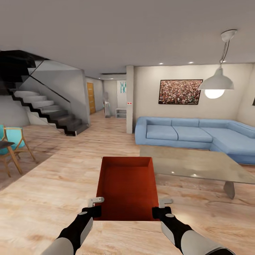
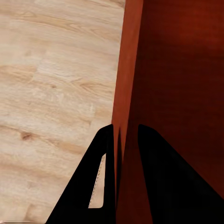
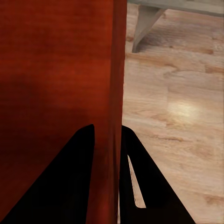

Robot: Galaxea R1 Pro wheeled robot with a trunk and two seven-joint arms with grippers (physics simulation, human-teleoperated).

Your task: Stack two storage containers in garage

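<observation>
I hold one red-orange storage container out in front of me above the light wood-plank floor of the living room. My left gripper is shut on its left wall near the close corner, and in the left wrist view the thin red wall runs between the black fingers. On the opposite side, my right gripper is shut on the right wall, which shows in the right wrist view as a red wall pinched between the dark fingers. The container is lidless and empty.
A low glass-topped coffee table stands just right of the container, its leg near my right hand. Behind it sits a blue corner sofa. Stairs and a wooden chair are at the left. A hallway opens straight ahead.
</observation>
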